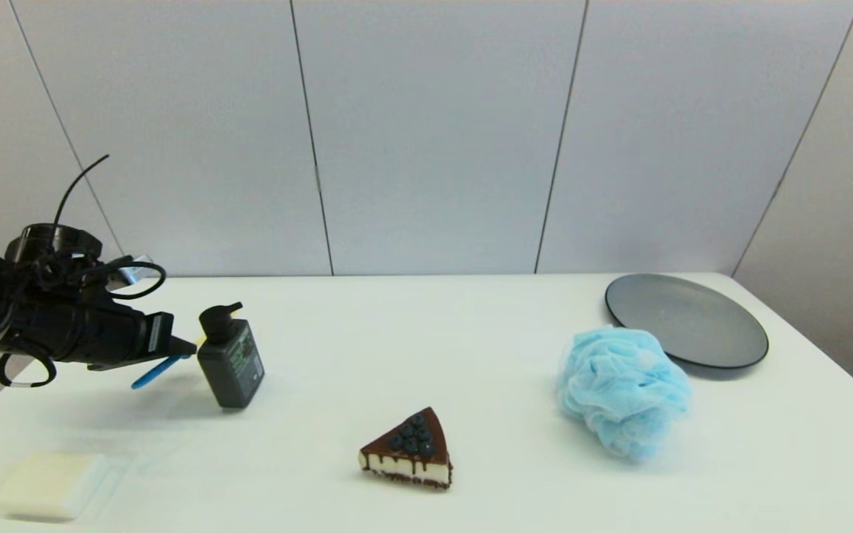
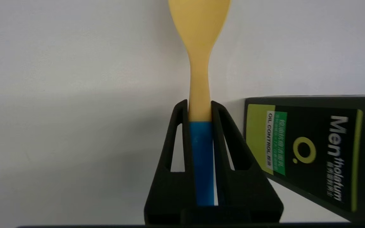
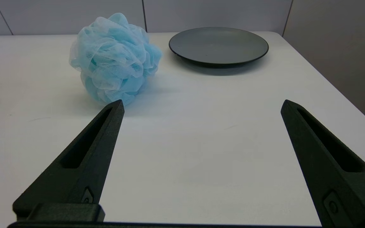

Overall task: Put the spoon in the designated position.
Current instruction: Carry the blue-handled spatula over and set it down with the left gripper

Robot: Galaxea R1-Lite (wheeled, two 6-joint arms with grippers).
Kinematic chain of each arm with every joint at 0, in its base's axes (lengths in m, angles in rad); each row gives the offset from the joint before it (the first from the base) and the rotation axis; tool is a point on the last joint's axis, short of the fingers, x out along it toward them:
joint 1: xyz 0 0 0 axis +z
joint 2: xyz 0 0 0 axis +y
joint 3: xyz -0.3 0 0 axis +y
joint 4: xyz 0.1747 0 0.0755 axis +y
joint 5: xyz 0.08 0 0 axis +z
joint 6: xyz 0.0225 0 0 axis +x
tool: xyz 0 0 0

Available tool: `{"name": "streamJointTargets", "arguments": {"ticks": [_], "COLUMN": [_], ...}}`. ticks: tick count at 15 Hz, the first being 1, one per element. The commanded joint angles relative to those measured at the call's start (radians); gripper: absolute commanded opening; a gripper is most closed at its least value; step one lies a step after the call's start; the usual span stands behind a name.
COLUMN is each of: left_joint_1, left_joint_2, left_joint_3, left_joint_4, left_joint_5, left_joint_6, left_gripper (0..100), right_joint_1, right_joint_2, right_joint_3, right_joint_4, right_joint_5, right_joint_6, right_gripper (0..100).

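Half done, we judge: our left gripper (image 2: 200, 109) clamps the spoon (image 2: 199, 79) above the bench (image 1: 426, 355) beside the bottle (image 1: 231, 363); placing remains. Our right gripper (image 3: 201, 106) waits, parked and spread wide.

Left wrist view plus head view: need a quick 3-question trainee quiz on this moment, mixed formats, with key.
1. True or false: the left gripper is shut on the spoon.
2. Which thing stands closest to the held spoon? A) the blue bath pouf B) the black pump bottle C) the cake slice
3. Fill in: the right gripper is ____, with bare table between its fingers.

Key
1. True; the fingers clamp where the blue handle meets the yellow part.
2. B
3. open
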Motion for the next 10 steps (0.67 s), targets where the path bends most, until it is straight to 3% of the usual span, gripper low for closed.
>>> {"name": "streamJointTargets", "arguments": {"ticks": [1, 10], "left_joint_1": [-0.001, -0.002], "left_joint_2": [0.032, 0.034], "left_joint_3": [0.026, 0.082], "left_joint_4": [-0.029, -0.039], "left_joint_5": [-0.003, -0.003], "left_joint_6": [-0.001, -0.003], "left_gripper": [0, 0], "right_joint_1": [0.0, 0.0], "right_joint_2": [0.0, 0.0], "right_joint_3": [0.002, 0.002], "right_joint_4": [-0.001, -0.001], "right_joint_5": [0.0, 0.0], "right_joint_6": [0.0, 0.0], "right_gripper": [100, 100]}}
